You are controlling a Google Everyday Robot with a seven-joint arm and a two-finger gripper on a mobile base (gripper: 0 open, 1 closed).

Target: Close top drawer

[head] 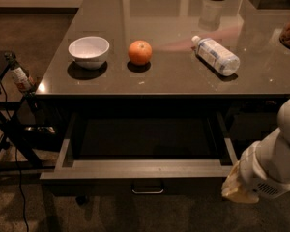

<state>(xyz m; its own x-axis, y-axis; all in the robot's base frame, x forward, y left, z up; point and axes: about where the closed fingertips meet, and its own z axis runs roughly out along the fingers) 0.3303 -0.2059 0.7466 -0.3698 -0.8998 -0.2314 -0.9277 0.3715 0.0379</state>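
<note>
While the drawer (135, 169) stood pulled out below the bench's (174, 81) front edge, the gripper (238, 191) hung below the front right corner, open or closed I could not tell. The drawer looked rigid and free-sliding, so a flat push near the handle (147, 189) should suit.

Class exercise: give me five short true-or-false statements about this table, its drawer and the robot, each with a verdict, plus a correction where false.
1. The top drawer is pulled out. True.
2. The orange sits inside the white bowl. False: it rests on the table top, beside the bowl.
3. The bottle stands upright. False: it lies on its side.
4. The gripper is low, near the drawer's front corner on the view's right. True.
5. The gripper is on the drawer's handle. False: the handle is free, with the gripper off to one side.
</note>
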